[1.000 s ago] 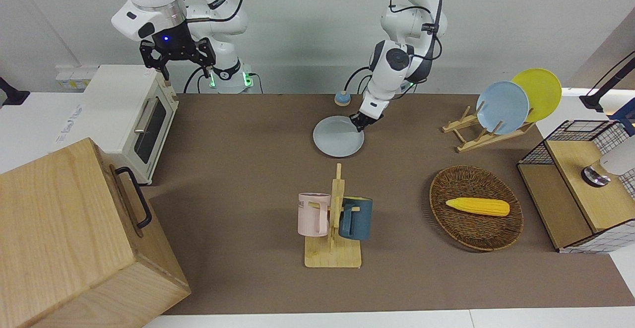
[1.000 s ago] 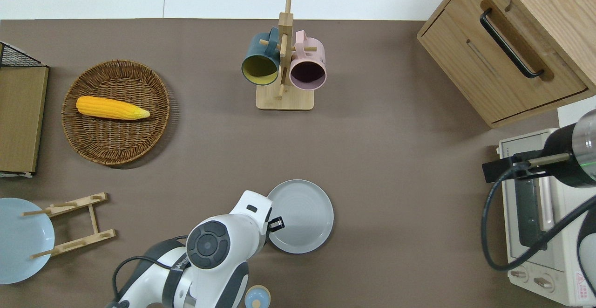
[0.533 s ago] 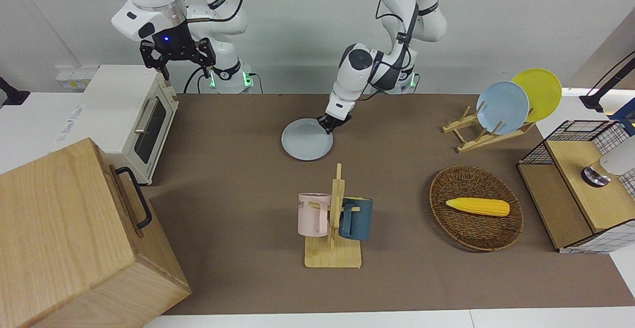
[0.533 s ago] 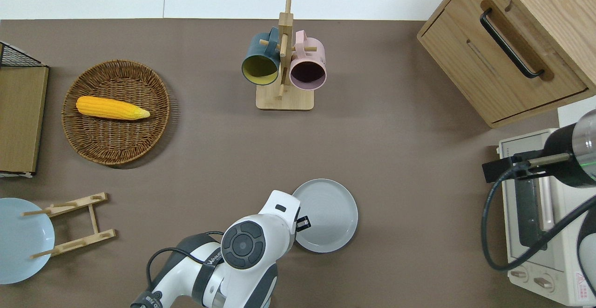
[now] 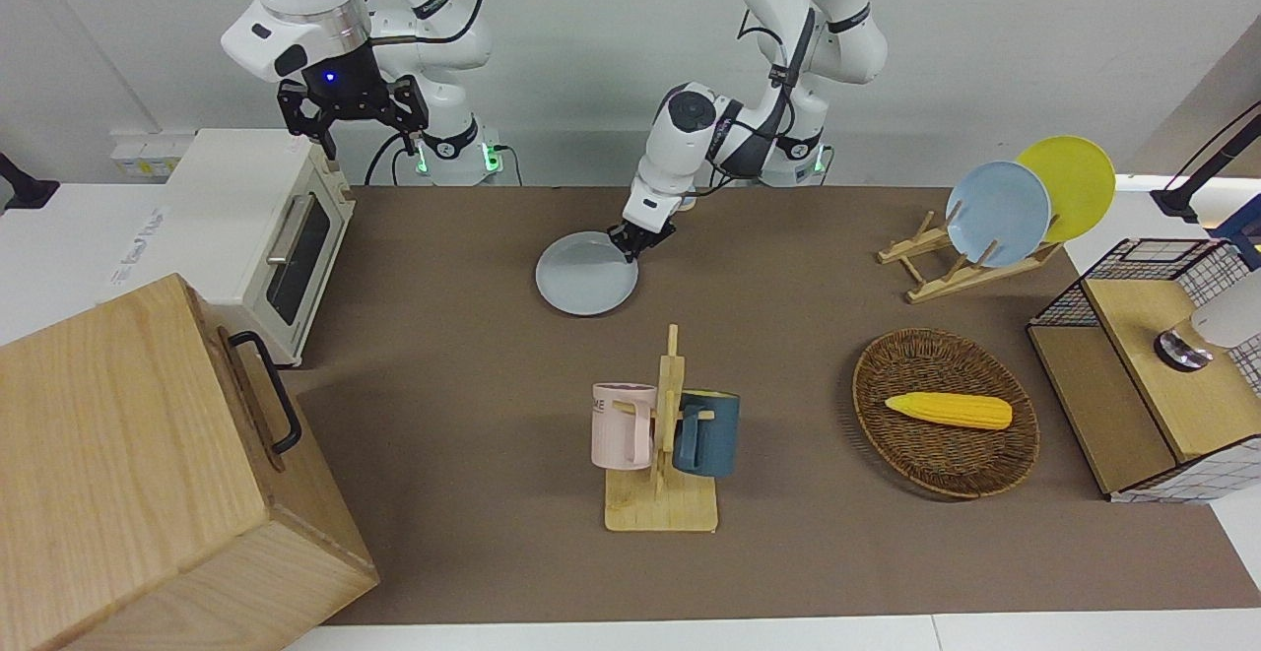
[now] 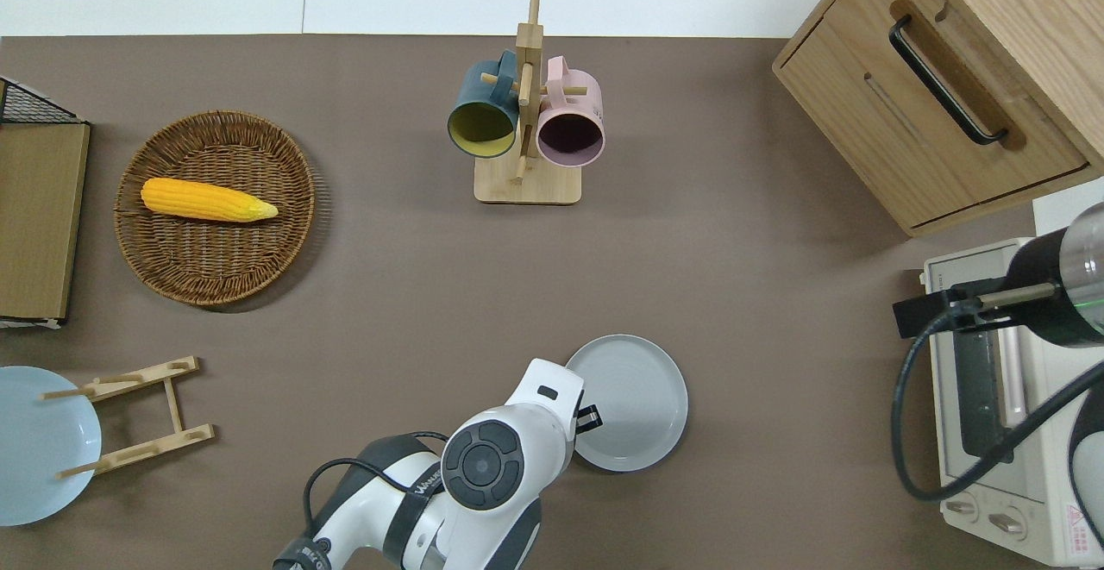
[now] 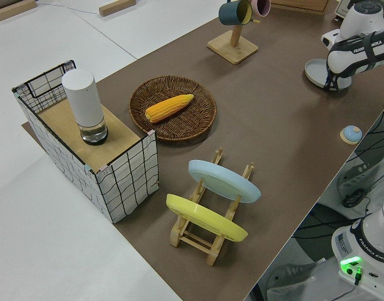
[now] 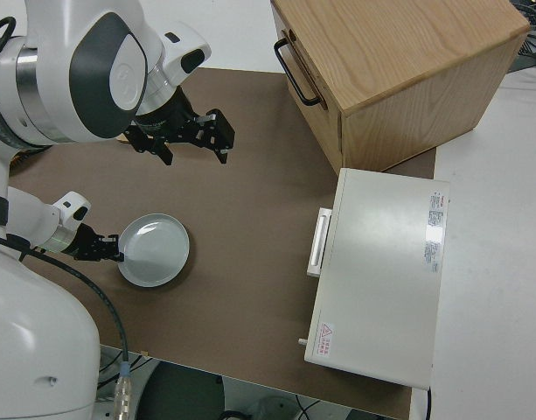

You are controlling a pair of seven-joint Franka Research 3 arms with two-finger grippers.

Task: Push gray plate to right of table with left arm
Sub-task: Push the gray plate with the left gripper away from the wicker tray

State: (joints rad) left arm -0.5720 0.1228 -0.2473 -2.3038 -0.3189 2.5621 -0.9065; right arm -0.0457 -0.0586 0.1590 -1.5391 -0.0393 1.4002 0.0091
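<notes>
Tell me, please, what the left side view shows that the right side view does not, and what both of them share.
Only the left side view shows the wicker basket with the corn, the plate rack holding the sky-blue plate and yellow plate, the mug rack and the wire crate. Only the right side view shows the open right gripper, parked. Both show the toaster oven, the wooden cabinet and the gray plate on the table with the left gripper at its rim.

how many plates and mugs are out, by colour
gray plate: 1
sky-blue plate: 1
yellow plate: 1
pink mug: 1
dark teal mug: 1
Total: 5
</notes>
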